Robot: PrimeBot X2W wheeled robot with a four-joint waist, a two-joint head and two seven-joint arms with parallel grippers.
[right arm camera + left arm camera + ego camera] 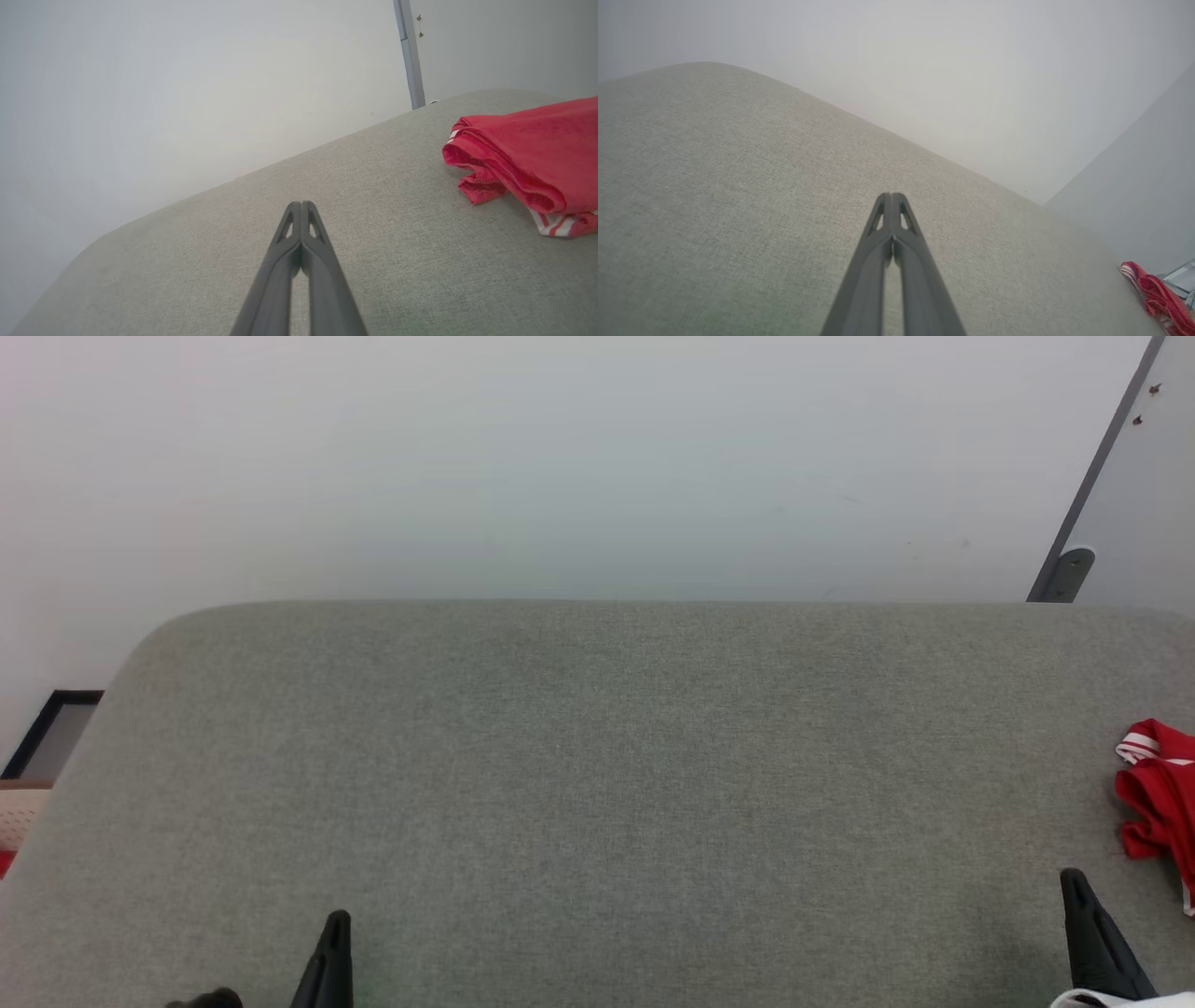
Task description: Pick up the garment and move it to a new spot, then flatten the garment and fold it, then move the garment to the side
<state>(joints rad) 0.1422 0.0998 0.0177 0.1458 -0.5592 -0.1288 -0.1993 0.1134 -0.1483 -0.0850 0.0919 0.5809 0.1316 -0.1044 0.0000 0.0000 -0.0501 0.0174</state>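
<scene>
The red garment (pixel 1160 800) lies bunched at the far right edge of the grey upholstered surface (pixel 597 784), with white striped trim showing. In the right wrist view the garment (pixel 528 158) is a folded red heap to the upper right of my right gripper (pixel 301 204), which is shut on nothing and apart from the cloth. My right gripper (pixel 1074 877) sits low at the right, just below and left of the garment. My left gripper (pixel 340 918) is at the lower left, far from it. Its fingertips meet in the left wrist view (pixel 891 196), shut and empty, and the garment (pixel 1157 296) shows at the far right.
A pale wall (pixel 560 457) rises behind the surface's rounded back edge. A grey door frame (pixel 1092 485) stands at the upper right. A dark-framed object (pixel 51 733) and something pale and red (pixel 14 821) lie off the left edge.
</scene>
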